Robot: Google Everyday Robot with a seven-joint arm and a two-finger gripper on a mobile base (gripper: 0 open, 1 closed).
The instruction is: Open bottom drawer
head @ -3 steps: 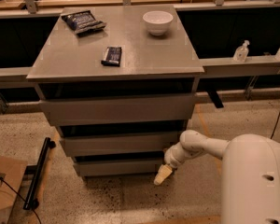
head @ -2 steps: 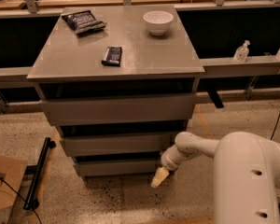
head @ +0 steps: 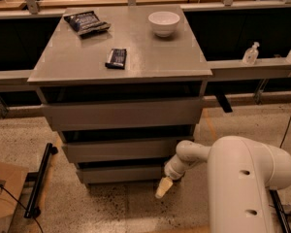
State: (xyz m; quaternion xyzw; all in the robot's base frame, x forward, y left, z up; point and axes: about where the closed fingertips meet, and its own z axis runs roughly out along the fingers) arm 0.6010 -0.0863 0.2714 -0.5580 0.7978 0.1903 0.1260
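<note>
The grey cabinet (head: 121,57) has three handleless drawers. The bottom drawer (head: 121,174) is the lowest and slimmest front, just above the floor, and its front sits slightly recessed under the middle drawer (head: 119,149). My white arm reaches in from the lower right. My gripper (head: 163,187) hangs at the right end of the bottom drawer front, its pale tip pointing down at the floor just below the front's lower edge.
On the cabinet top lie a white bowl (head: 164,22), a dark snack bag (head: 86,22) and a small dark bar (head: 116,58). A black bar (head: 41,178) and a cardboard box (head: 2,198) lie on the floor at left. A sanitizer bottle (head: 250,53) stands on the right ledge.
My gripper and forearm have shifted a little to the left along the bottom drawer front. The drawers have not visibly moved.
</note>
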